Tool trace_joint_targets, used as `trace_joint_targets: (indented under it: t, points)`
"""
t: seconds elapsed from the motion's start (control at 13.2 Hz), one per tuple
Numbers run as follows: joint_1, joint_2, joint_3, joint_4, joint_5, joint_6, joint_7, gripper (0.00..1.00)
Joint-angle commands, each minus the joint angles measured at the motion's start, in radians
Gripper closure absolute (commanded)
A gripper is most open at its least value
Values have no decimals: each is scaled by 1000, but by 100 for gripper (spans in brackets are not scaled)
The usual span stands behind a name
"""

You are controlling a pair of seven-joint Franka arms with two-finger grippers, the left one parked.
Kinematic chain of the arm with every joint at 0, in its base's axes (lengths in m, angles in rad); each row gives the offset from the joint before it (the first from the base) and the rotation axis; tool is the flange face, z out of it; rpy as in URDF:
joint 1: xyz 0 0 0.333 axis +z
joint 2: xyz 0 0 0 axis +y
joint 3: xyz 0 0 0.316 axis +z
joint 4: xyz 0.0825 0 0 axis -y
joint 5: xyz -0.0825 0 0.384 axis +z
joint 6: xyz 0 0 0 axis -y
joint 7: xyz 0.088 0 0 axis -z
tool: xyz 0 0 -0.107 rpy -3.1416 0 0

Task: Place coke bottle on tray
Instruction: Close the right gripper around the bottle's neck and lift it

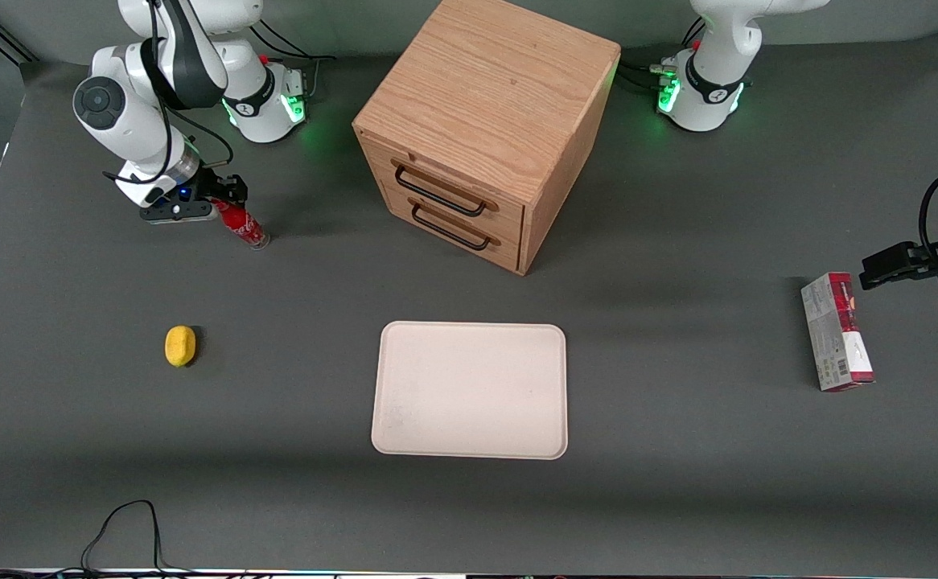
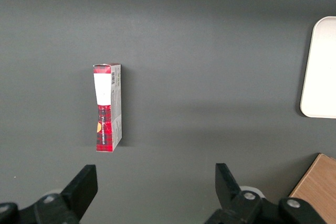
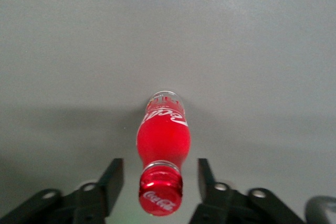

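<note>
The coke bottle [image 1: 242, 223] is a slim red bottle with a red cap and white script. It stands on the grey table toward the working arm's end, farther from the front camera than the tray. My right gripper [image 1: 220, 203] is at its cap end, open, with a finger on each side of the cap and a gap to both. In the right wrist view the bottle [image 3: 163, 140] stands between the open fingers [image 3: 111, 178] of the gripper [image 3: 160, 179]. The cream-white tray [image 1: 470, 390] lies flat in the middle of the table, nearer the front camera; its corner shows in the left wrist view [image 2: 320, 66].
A wooden two-drawer cabinet [image 1: 481, 129] stands above the tray, farther from the camera. A yellow sponge [image 1: 180, 346] lies nearer the camera than the bottle. A red-and-grey carton [image 1: 837, 331] lies toward the parked arm's end and shows in the left wrist view [image 2: 107, 107].
</note>
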Motion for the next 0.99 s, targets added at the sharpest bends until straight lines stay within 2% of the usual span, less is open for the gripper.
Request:
trace_joint_targets:
  t: [0.0, 0.46, 0.91]
  points:
    - [-7, -11, -52, -30, -17, 27, -28, 100]
    - [-12, 33, -51, 81, -9, -19, -2, 100]
    - [-25, 200, -14, 530, 12, -365, 1, 100]
